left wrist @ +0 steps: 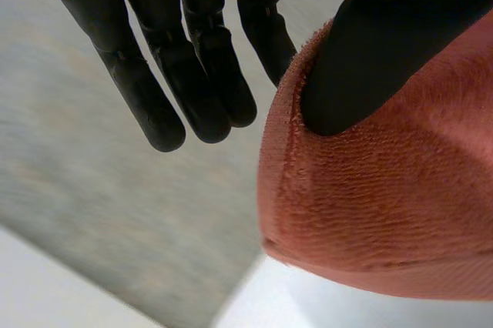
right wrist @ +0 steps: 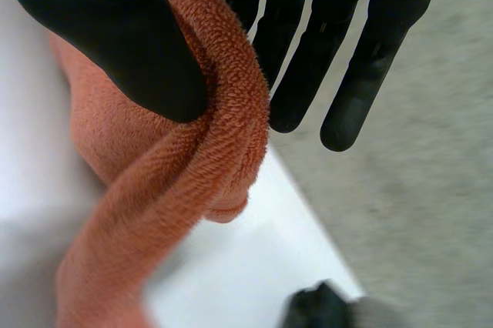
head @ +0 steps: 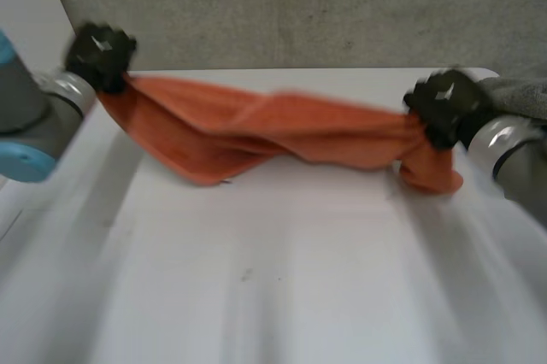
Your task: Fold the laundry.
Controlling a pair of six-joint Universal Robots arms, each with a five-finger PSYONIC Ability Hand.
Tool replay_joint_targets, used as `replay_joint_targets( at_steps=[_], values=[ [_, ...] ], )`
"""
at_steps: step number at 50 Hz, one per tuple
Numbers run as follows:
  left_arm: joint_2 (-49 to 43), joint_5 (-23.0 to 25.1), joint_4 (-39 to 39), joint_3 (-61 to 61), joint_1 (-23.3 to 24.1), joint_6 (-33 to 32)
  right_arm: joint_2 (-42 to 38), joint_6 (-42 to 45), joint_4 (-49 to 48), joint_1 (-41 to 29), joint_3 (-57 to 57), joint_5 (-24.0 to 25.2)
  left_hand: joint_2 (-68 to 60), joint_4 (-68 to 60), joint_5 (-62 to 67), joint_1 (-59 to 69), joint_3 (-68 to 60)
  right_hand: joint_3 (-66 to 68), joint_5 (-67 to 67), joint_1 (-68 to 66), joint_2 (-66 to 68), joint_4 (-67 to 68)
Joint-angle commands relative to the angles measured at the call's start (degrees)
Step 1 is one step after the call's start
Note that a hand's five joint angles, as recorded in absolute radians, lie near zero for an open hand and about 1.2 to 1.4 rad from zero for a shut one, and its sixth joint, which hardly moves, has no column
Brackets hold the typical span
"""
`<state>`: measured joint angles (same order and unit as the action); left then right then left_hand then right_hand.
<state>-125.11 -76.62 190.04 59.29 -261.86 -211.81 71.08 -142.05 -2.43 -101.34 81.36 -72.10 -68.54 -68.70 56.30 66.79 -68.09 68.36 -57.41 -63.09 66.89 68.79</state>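
Note:
An orange towel hangs stretched in a twisted band between my two hands above the far part of the white table. My left hand holds its left end at the far left corner. In the left wrist view the thumb presses into the towel's edge and the other fingers stand straight beside it. My right hand grips the right end, and a flap of towel droops below it. In the right wrist view the thumb pinches a bunched roll of towel against the fingers.
A grey speckled surface lies beyond the table's far edge. A grey cloth lies at the far right behind my right arm. In the right wrist view a dark shape shows at the table's edge.

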Motion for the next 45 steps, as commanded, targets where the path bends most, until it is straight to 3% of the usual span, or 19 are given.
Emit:
replay_joint_targets(
  at_steps=[1,8,14,20,27,31,36,45],
  values=[
    [20.8,-1.2,-0.8,9.8,-1.9,9.2,5.9,-2.2,14.5,0.8,-12.4,-2.9,-11.5,-11.3,13.7,13.2,-11.9,11.6,-12.6,-16.9,13.1,11.2],
    [27.3,1.0,-12.8,14.5,-3.1,13.5,4.4,4.7,26.7,0.9,-17.9,-2.1,-11.5,-11.3,13.7,13.2,-11.9,11.6,-12.6,-16.9,13.1,11.2],
    [22.9,1.5,-17.9,17.2,-2.2,13.1,-0.6,9.1,25.9,-1.4,-17.0,-2.3,-11.5,-11.3,13.7,13.2,-11.9,11.6,-12.6,-16.9,13.1,11.2],
    [10.2,-1.1,-10.3,12.2,-1.5,11.8,-8.8,7.3,16.0,-4.7,-18.2,-5.5,-11.5,-11.3,13.7,13.2,-11.9,11.6,-12.6,-16.9,13.1,11.2],
    [2.7,-2.3,-0.8,-3.8,-1.3,13.9,-14.7,5.6,-6.4,-6.8,-25.0,-9.4,-11.5,-11.3,13.7,13.2,-11.9,11.6,-12.6,-16.9,13.1,11.2],
    [1.6,-5.5,8.7,-13.4,-1.3,20.5,-15.0,3.3,-22.8,-7.5,-28.6,-11.9,-11.5,-11.3,13.7,13.2,-11.9,11.6,-12.6,-16.9,13.1,11.2],
    [4.4,-13.7,20.2,-16.8,-1.1,31.5,-13.1,-3.2,-41.7,-7.8,-26.8,-12.4,-11.5,-11.3,13.7,13.2,-11.9,11.6,-12.6,-16.9,13.1,11.2],
    [9.9,-8.6,16.8,-3.3,-0.3,31.9,-10.2,-5.9,-38.6,-7.0,-15.3,-6.7,-11.5,-11.3,13.7,13.2,-11.9,11.6,-12.6,-16.9,13.1,11.2]
  ],
)
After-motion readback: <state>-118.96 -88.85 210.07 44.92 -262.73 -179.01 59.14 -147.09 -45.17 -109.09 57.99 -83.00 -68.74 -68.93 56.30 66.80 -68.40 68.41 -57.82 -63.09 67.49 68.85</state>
